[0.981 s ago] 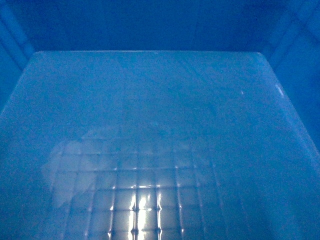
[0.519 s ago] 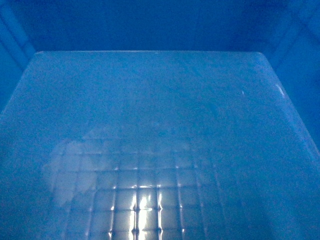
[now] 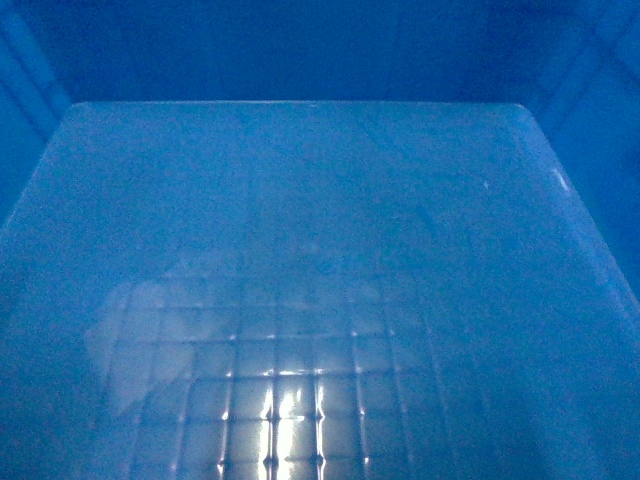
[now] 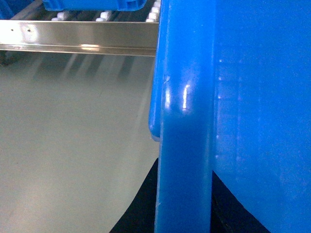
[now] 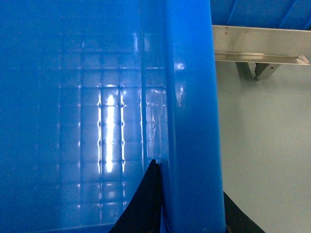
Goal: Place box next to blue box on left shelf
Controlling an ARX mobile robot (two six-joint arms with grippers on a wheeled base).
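The box (image 3: 300, 200) fills the head view: I look down into its bright-blue inside, with a square-grid floor and walls at the edges. In the left wrist view my left gripper (image 4: 184, 201) is shut on the box's thick left rim (image 4: 187, 121), a black finger (image 4: 143, 204) on each side. In the right wrist view my right gripper (image 5: 190, 204) is shut on the right rim (image 5: 192, 97) in the same way. Ahead lies the left shelf's metal rail (image 4: 77, 39) with white rollers (image 4: 104, 17), and another blue box (image 4: 92, 4) rests on them.
Grey floor (image 4: 73, 145) lies below the held box on both sides. In the right wrist view a metal shelf rail (image 5: 257, 46) with a bracket (image 5: 255, 70) runs ahead, with more blue plastic (image 5: 257, 12) above it.
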